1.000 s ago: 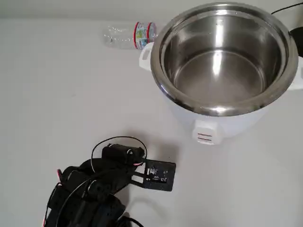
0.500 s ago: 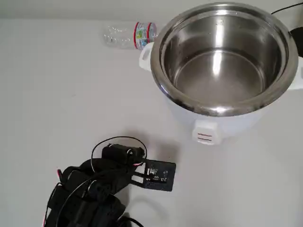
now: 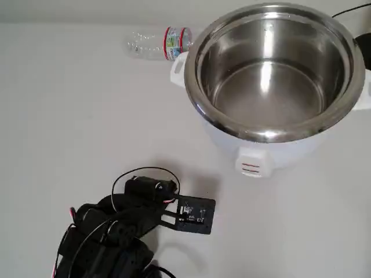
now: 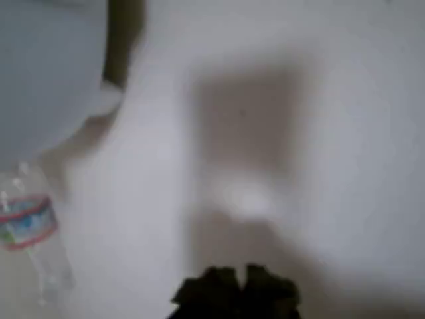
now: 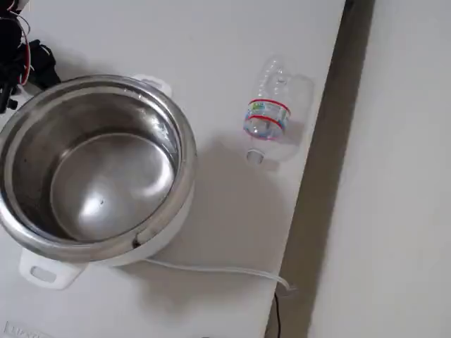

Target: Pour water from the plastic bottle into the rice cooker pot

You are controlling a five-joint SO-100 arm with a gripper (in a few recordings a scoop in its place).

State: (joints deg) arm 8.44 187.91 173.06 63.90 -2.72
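A bare test setup rather than a lived-in kitchen: a plain white bench [image 3: 69, 116] carrying a rice cooker [image 3: 272, 87] (its white cord [image 5: 218, 269] trails over the edge) and a wired black arm [image 3: 116, 231].

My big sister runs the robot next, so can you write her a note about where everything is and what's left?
Claw: at the bottom edge of the blurry wrist view, holding nothing; open or shut can't be told. The arm sits folded low on the table, far from the bottle.
Plastic bottle: lying on its side by the cooker's side handle, near the table's far edge in the overhead view, untouched.
Rice cooker pot: open and upright; whether any water is inside can't be told.
Done: nothing yet.
Left: reach the bottle, grab it, lift it, pour into the pot.
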